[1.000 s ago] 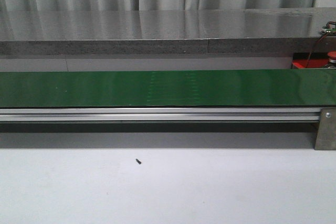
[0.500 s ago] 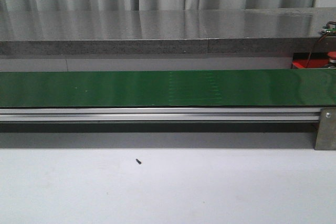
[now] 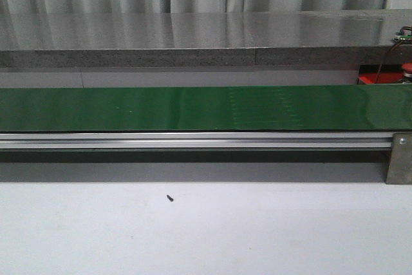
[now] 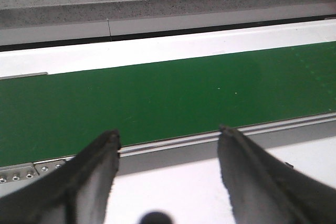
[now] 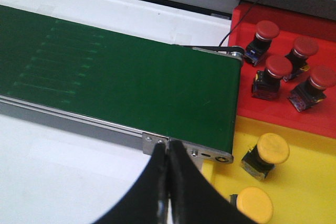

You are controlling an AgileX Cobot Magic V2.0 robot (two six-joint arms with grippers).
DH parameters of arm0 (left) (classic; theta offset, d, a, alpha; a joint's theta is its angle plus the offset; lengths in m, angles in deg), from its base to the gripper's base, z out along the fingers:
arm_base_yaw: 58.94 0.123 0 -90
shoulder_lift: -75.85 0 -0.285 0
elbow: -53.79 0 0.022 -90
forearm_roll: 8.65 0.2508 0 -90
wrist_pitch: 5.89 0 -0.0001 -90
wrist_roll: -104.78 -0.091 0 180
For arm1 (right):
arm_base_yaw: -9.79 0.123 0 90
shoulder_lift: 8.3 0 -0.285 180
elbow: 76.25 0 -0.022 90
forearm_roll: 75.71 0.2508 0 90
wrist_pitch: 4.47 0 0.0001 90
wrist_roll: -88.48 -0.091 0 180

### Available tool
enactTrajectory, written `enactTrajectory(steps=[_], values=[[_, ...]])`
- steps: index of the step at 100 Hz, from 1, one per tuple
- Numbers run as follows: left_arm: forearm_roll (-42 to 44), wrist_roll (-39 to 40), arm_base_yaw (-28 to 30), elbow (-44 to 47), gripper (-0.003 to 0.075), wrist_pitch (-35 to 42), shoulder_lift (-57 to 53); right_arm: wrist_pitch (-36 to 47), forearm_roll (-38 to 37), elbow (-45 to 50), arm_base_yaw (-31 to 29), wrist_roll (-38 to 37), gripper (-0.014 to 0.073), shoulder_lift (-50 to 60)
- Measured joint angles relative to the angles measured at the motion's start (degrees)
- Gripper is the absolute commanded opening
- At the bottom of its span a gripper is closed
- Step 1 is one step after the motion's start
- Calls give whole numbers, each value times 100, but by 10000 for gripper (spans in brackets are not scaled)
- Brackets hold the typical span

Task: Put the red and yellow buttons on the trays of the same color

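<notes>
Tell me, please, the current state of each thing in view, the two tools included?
Left tool: open, empty, above the near edge of the green belt.
Right tool: shut, empty.
Green belt: bare, no button on it.
Red tray: holds four red buttons.
Yellow tray: holds two yellow buttons.

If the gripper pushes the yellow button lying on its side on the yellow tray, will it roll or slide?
The yellow button probably rolls in a curve, since its round cap is wider than its body. The yellow tray looks smooth, so some sliding seems likely too.
</notes>
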Motion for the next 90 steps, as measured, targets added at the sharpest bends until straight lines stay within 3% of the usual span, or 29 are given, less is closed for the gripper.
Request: enactTrajectory(steps=[37,71,90], values=[[240,487,133,-322,535,-42,331,0,0,0,0,0,-96,0],[507,819,1570,-2486,535,-443,2595,0,0,0,0,0,-96,0],[527,981,2014,-3898,534,-569,4271,0,0,0,0,0,-96,0]])
